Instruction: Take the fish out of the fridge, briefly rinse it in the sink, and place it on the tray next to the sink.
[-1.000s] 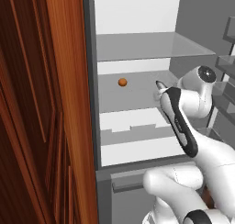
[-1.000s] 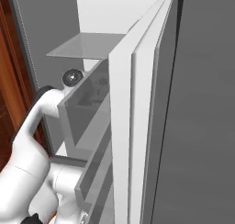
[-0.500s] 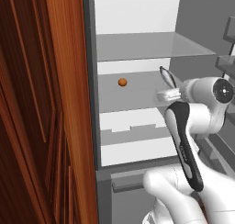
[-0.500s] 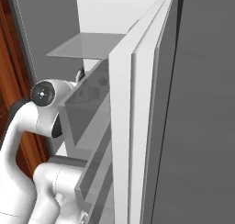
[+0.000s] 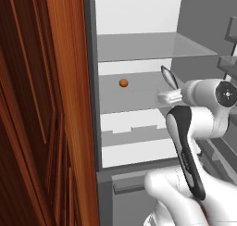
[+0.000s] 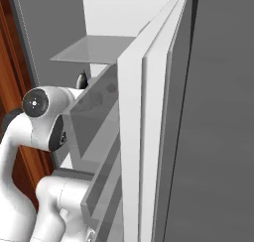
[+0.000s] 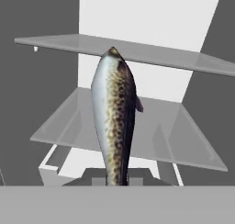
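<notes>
The fridge stands open, with a grey interior and glass shelves. My gripper is shut on the fish at its lower end. The fish points upward just in front of the middle shelf. In the hand view the fish is silver with a dark speckled back. It rises from between my fingertips, clear of the shelf behind it. Its dark tip shows above my wrist in the right base view. The sink and the tray are out of view.
A small orange ball lies on the middle shelf, left of the fish. A reddish wood cupboard walls off the left side. The open fridge door with its clear racks stands close on my right.
The arm has drawn back toward the base and swung its wrist to the right. The fish stays in the gripper and has risen slightly. The orange ball has not moved.
</notes>
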Motion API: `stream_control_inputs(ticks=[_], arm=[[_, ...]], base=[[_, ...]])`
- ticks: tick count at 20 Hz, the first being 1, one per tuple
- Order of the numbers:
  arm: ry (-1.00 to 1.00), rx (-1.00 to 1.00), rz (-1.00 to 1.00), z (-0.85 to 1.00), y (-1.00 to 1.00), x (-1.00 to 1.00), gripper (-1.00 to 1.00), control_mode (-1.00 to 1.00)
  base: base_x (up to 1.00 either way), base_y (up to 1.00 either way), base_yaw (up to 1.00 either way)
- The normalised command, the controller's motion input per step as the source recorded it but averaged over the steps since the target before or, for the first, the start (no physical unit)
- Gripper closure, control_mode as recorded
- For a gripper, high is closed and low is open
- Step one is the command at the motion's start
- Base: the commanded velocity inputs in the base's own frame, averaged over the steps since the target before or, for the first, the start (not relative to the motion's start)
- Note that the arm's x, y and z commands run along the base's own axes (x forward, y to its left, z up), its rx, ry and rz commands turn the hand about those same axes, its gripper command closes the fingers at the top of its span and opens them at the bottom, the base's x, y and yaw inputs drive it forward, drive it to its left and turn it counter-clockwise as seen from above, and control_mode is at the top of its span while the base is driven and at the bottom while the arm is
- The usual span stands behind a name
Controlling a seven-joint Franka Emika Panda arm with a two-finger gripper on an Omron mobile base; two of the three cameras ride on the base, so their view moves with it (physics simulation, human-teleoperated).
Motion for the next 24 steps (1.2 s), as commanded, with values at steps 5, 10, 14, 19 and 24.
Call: stream_control_inputs(ticks=[5, 10, 14, 19, 24], arm=[[0.0, -0.04, 0.0, 0.42, 0.0, -0.79, 1.0, -1.0], [0.04, -0.05, 0.0, 0.0, 0.0, -0.35, 1.0, -1.0], [0.26, -0.03, 0.0, 0.0, 0.0, -0.03, 1.0, -1.0], [0.05, -0.02, 0.0, 0.0, 0.0, -0.01, 1.0, -1.0], [0.04, -0.01, 0.05, -0.14, 0.05, -0.17, 1.0, 1.0]], base=[[0.0, 0.0, 0.0], [0.0, 0.0, 0.0], [0.0, 0.0, 0.0], [0.0, 0.0, 0.0], [-0.6, 0.04, 0.15]])
